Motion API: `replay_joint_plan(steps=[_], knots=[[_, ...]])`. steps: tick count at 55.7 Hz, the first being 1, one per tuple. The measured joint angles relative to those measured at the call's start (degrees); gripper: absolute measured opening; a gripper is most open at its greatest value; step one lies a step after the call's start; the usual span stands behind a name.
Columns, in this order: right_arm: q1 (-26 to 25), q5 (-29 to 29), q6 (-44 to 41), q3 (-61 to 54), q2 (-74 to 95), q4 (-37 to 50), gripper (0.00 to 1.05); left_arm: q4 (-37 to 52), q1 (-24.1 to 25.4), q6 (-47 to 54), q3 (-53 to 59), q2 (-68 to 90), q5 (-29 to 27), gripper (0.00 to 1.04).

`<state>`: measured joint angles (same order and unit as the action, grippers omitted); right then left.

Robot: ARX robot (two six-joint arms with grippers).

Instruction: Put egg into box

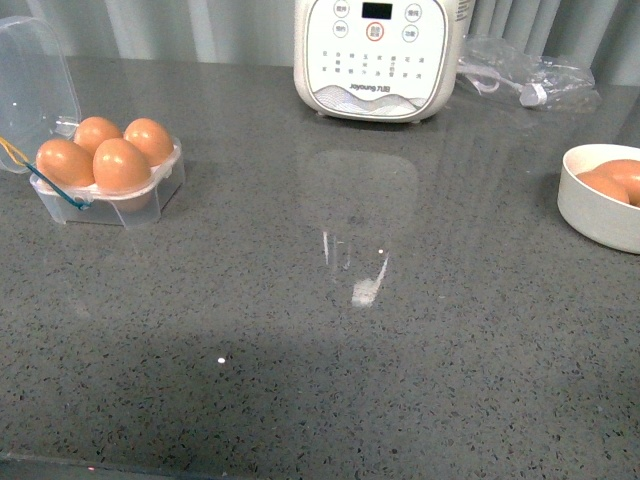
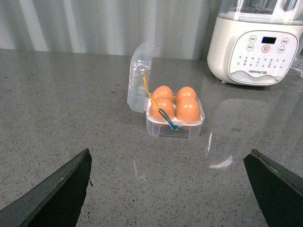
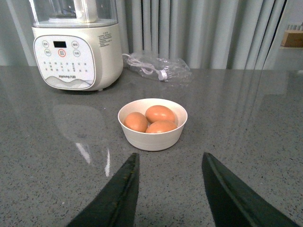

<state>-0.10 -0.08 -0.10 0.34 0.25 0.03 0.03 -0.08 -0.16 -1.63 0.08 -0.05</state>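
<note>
Box (image 1: 140, 205) in upper left of the front frame, upright, clear plastic. Lid (image 1: 35, 75) is hinged open, standing up at the box's left. All four hollows are filled with orange-brown eggs (image 1: 121, 165), looking alike; can't tell which is the task one. Yellow and blue bands (image 1: 50, 186) trail across the front-left corner.

Glossy grey speckled stone tabletop (image 1: 400, 380). Cream-white plastic kitchen appliance with button panel and clear jug (image 1: 378, 55) at back centre. Crumpled clear plastic bag holding a white cable (image 1: 525, 75) just right of it. Round white bowl (image 3: 152, 139) on the right, three brown eggs (image 3: 160, 113) inside. Pale pleated curtain (image 3: 199, 28) behind.
</note>
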Motion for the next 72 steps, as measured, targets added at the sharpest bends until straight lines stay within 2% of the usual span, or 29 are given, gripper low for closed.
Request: replay_joint_plan(steps=[20,24,44,46,50,53,59,72], knots=[[0.0,0.0,0.1,0.0,0.0,0.0,0.99,0.0,0.0,0.0,0.0,0.0,0.0,0.98],[0.0,0.0,0.0,0.0,0.0,0.0,0.97,0.0,0.0,0.0,0.0,0.0,0.0,0.98],[0.0,0.0,0.1,0.0,0.0,0.0,0.97,-0.1,0.0,-0.1,0.0,0.1,-0.3,0.98],[0.0,0.0,0.1,0.0,0.0,0.0,0.97,-3.7,-1.0,-0.9,-1.1,1.8,-3.2,0.98],[0.0,0.0,0.1,0.0,0.0,0.0,0.97,-18.8,-4.3,-2.8,-7.0,10.8,-12.0,0.98],[0.0,0.0,0.1,0.0,0.0,0.0,0.97,-21.7,-4.9,-3.0,-7.7,13.4,-12.3,0.98],[0.0,0.0,0.1,0.0,0.0,0.0,0.97,-19.9,-3.8,-3.0,-8.9,14.9,-11.2,0.98],[0.0,0.0,0.1,0.0,0.0,0.0,0.97,-6.9,0.9,-2.8,-12.0,24.7,-6.3,0.98]])
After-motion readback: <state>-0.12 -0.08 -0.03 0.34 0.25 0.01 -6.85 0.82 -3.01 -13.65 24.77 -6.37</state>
